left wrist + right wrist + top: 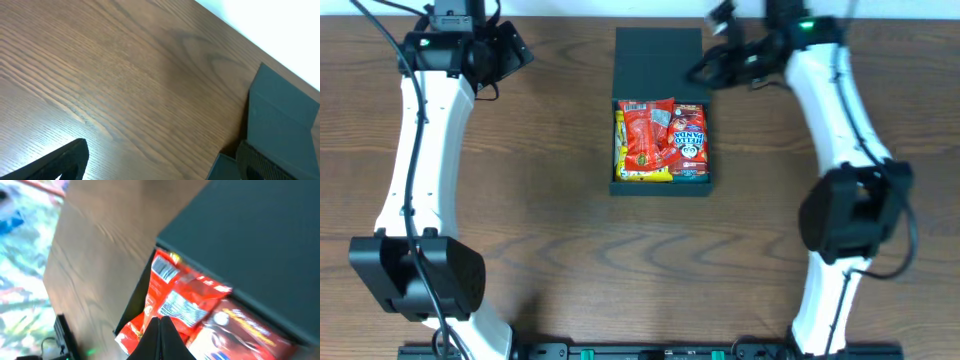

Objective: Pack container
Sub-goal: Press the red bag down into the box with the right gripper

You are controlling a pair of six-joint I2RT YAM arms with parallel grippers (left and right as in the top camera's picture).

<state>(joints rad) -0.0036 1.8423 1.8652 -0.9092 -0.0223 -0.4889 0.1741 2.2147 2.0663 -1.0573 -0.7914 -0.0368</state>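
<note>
The black container (617, 150) sits at the table's middle back, its flap lid (658, 62) open and lying flat behind it. Inside lie a red snack packet (646, 135), a red Hello Panda packet (689, 135), and yellow and teal packets beneath them. My right gripper (696, 73) is shut and empty, over the lid's right edge. In the right wrist view its closed fingers (161, 336) hover above the red packets (185, 305), with the lid (250, 235) beside them. My left gripper (508, 55) is open and empty, left of the container. In the left wrist view (157, 165) the lid (280, 110) shows at the right.
The wooden table (540, 190) stretches around the container. The arm bases (415, 275) (845, 215) stand at the front left and right. The table's far edge runs just behind the lid.
</note>
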